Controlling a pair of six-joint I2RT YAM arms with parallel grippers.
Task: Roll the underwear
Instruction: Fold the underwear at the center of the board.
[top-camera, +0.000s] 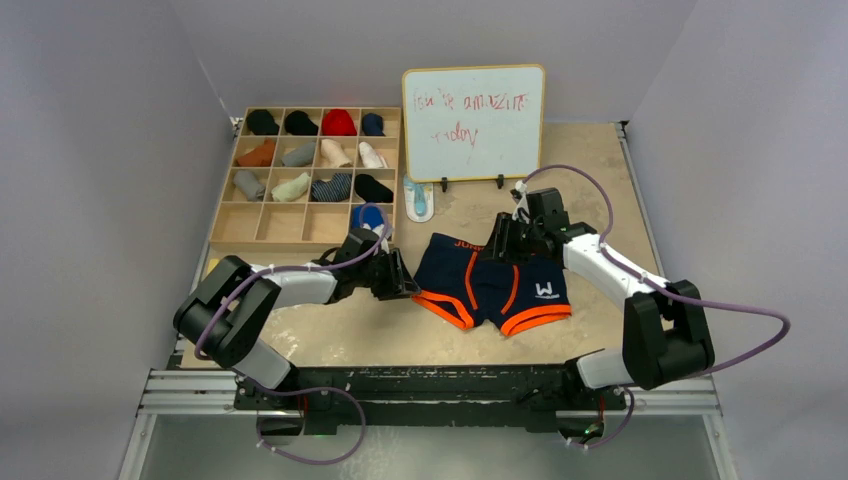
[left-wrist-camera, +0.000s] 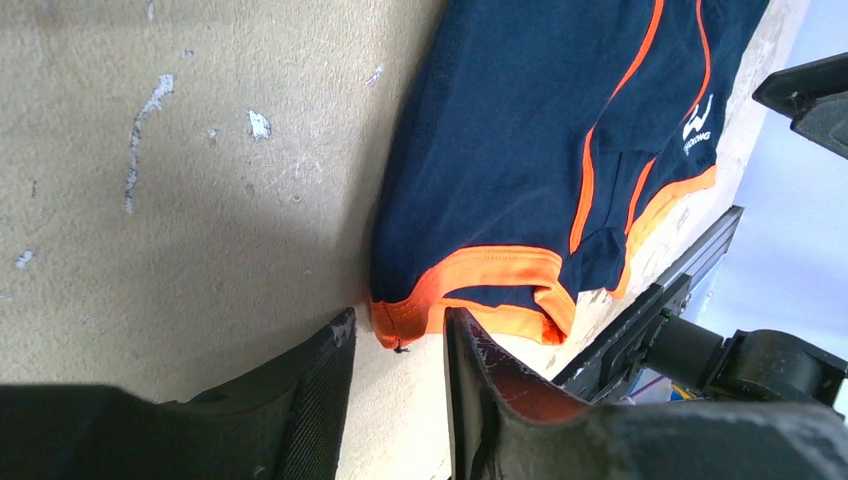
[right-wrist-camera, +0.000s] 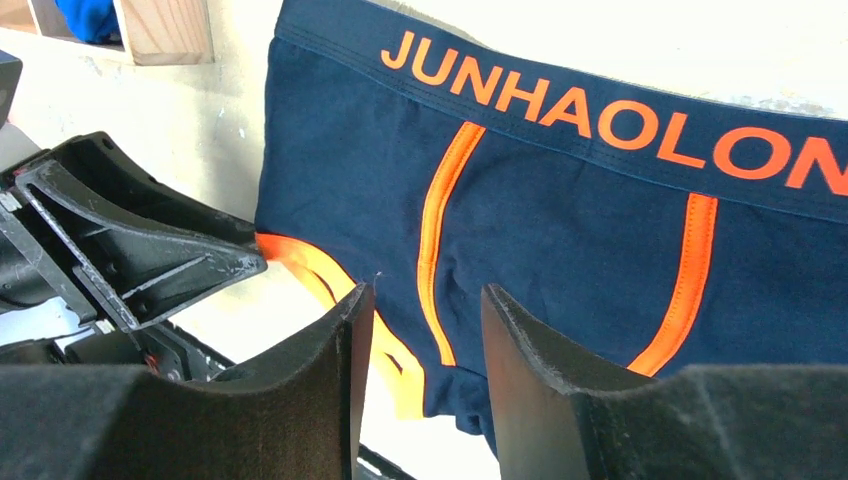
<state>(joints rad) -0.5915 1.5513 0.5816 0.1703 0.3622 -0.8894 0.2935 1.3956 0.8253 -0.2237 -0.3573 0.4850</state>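
The navy underwear (top-camera: 492, 282) with orange trim and white lettering lies flat in the middle of the table, waistband at the far side. It shows in the left wrist view (left-wrist-camera: 540, 130) and the right wrist view (right-wrist-camera: 560, 210), where orange letters run along the waistband. My left gripper (top-camera: 408, 284) is open and empty, low at the left leg hem (left-wrist-camera: 400, 322), its jaws either side of the hem corner. My right gripper (top-camera: 492, 246) is open and empty, above the waistband side. The grey underwear is out of view.
A wooden compartment tray (top-camera: 316, 168) holding several rolled garments stands at the far left. A whiteboard (top-camera: 474, 122) with red writing stands at the back. A small white and blue item (top-camera: 419, 200) lies before it. The metal rail (top-camera: 430, 382) runs along the near edge.
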